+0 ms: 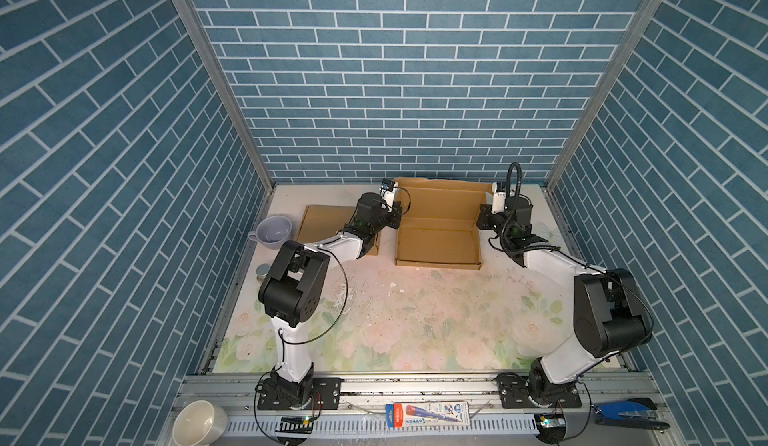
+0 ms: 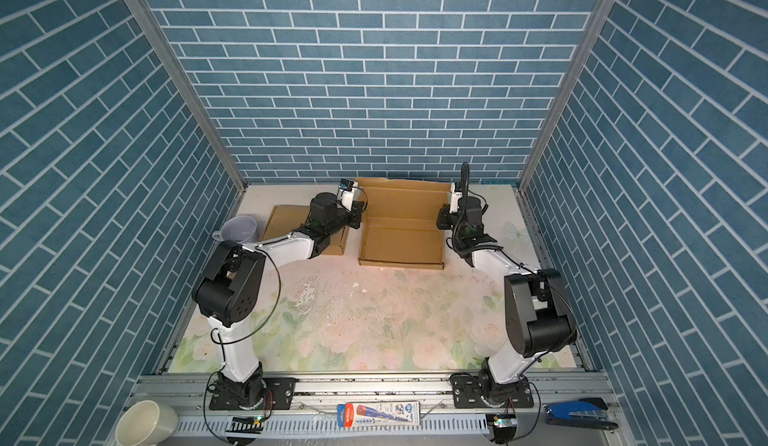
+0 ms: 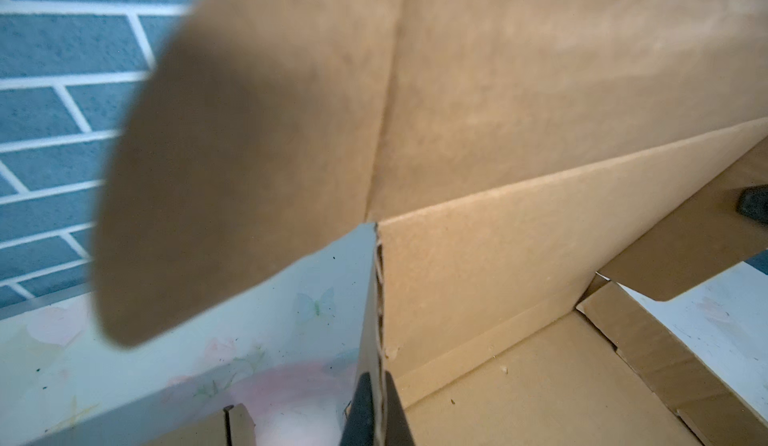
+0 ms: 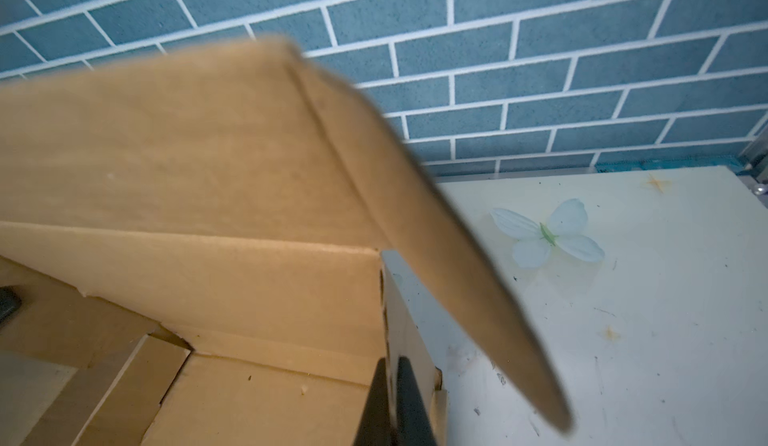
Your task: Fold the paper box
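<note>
both grippers pinch the side walls of the open paper box (image 1: 436, 242), which sits at the far middle of the table (image 1: 415, 319).

the left gripper (image 1: 394, 218) is clamped on the left side wall of the box near its far corner. in the left wrist view its dark fingers (image 3: 361, 402) stand on both sides of the corrugated edge. the right gripper (image 1: 482, 218) is clamped the same way on the right side wall, which shows between its fingers (image 4: 409, 398). the lid (image 1: 440, 201) is raised and leans toward the brick wall (image 1: 395, 90). a flat cardboard piece (image 1: 324, 225) lies just beside the box, partly under the left arm, and a pale cup (image 1: 274, 232) stands near it.
</note>
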{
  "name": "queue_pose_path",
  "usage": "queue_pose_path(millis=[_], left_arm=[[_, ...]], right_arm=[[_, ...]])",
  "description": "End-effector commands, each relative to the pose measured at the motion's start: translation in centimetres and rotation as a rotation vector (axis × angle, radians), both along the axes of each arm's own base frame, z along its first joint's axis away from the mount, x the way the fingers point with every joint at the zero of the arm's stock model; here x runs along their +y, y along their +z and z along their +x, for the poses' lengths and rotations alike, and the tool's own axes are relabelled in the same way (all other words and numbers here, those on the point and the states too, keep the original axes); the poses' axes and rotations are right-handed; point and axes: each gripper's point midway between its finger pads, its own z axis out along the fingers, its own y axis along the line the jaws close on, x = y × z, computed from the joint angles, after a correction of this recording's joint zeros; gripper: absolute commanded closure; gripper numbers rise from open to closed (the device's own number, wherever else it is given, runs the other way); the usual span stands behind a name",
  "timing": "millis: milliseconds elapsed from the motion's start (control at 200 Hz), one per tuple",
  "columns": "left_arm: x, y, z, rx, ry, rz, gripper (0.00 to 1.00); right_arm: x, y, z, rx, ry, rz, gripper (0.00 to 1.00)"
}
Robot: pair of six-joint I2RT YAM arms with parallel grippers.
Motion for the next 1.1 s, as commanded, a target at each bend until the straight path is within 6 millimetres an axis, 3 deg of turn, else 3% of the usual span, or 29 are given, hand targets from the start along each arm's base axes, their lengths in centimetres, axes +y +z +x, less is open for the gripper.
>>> queue_pose_path(millis=[0, 480, 950, 1095], left_arm=[[-3.1, 0.0, -1.9, -0.014, -0.08, -0.044, 1.0], [-5.0, -4.1, -5.5, 0.054, -0.116, 0.0, 1.0], [-8.2, -4.9, -7.6, 0.073, -0.174, 0.034, 1.0], [-8.4, -5.7, -8.1, 0.089, -0.183, 0.05, 1.0]], right_arm=[[1.9, 2.2, -0.9, -0.094, 0.016, 0.095, 1.0], [1.1, -1.0, -3.5, -0.071, -0.1, 0.165, 1.0], [-0.5, -2.8, -5.5, -0.067, -0.192, 0.176, 1.0], [-0.8, -3.1, -5.9, -0.065, -0.209, 0.175, 1.0]])
